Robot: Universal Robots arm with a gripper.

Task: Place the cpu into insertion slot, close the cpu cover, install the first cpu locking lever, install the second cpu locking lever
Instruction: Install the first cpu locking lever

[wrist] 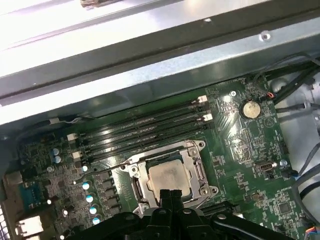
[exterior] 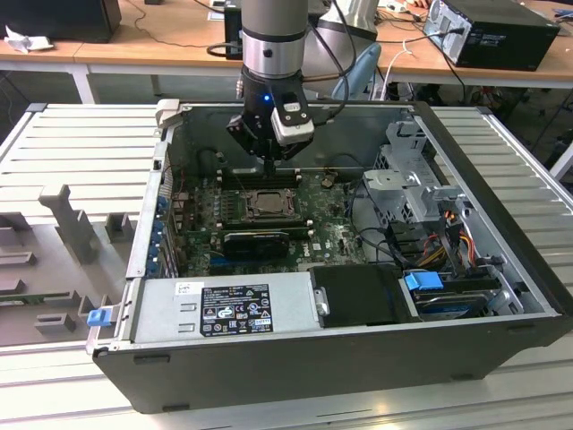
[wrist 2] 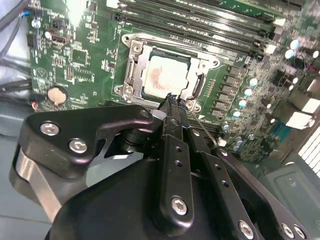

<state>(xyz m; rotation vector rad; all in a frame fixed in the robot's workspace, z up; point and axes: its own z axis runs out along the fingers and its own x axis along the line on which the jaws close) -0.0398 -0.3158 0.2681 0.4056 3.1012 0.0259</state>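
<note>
Right now I see the gripper (wrist: 170,192) with its fingers pressed together on nothing, poised over the insertion slot (exterior: 242,206). The cpu (wrist: 170,176) lies flat in that slot, and the cpu cover (wrist: 201,172) lies down around it.

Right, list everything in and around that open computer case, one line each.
Open metal computer case: one, dark grey, on a ribbed metal table.
Green circuit board: one, green, on the case floor.
Square grey-rimmed insertion slot: one, dark, mid-board.
Thin metal cpu cover: one, grey, lying on the slot.
Small square silver-grey cpu: one, pale, in the slot.
Long memory slots: several, black, beside the slot.
Long expansion card: one, black, the slot's other side.
Round coin battery: one, pale gold, on the board.
Labelled metal power supply box: one, grey, nearest case wall.
Robot arm: one, silver-grey, above the case.
Gripper: one, black, shut, tips above the cpu.
</note>
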